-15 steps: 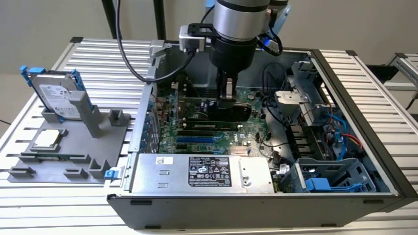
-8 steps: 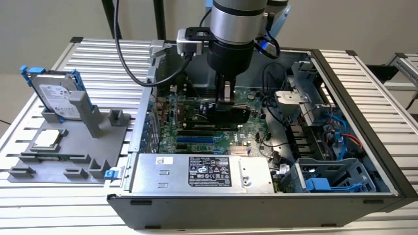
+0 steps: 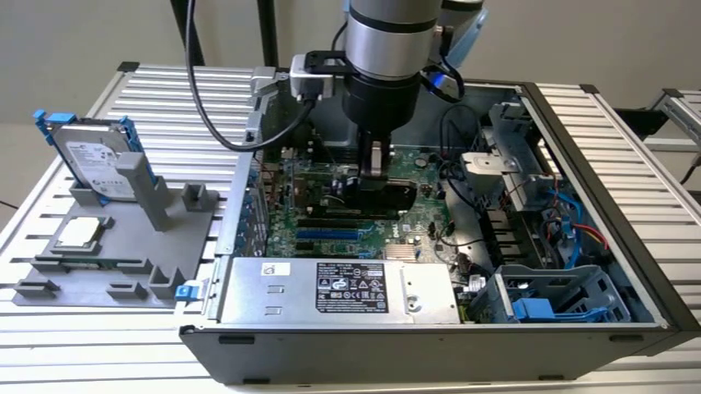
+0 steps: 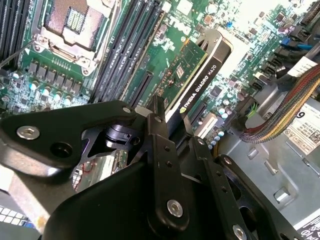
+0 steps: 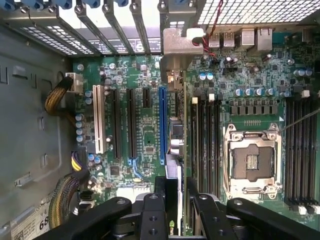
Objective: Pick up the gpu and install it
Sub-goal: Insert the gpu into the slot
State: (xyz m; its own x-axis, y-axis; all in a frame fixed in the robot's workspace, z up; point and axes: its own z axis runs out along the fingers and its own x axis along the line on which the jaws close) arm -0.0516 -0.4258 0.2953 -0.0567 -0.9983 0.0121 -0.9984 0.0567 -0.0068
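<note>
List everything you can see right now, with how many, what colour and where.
computer case: one, black, open on the slatted table
motherboard: one, green, inside the case
power supply: one, silver, inside the case
hard drive: one, silver in blue frame, upright on the grey fixture
gpu: one, green and black, upright over the motherboard, between the fingers
arm: one, silver and black, extends down into the case
gripper: one, black, shut on the gpu

Expansion slots (image 5: pixel 131 125) stand unblocked, cable bundles (image 5: pixel 56 97) (off the board) flanking them.
</note>
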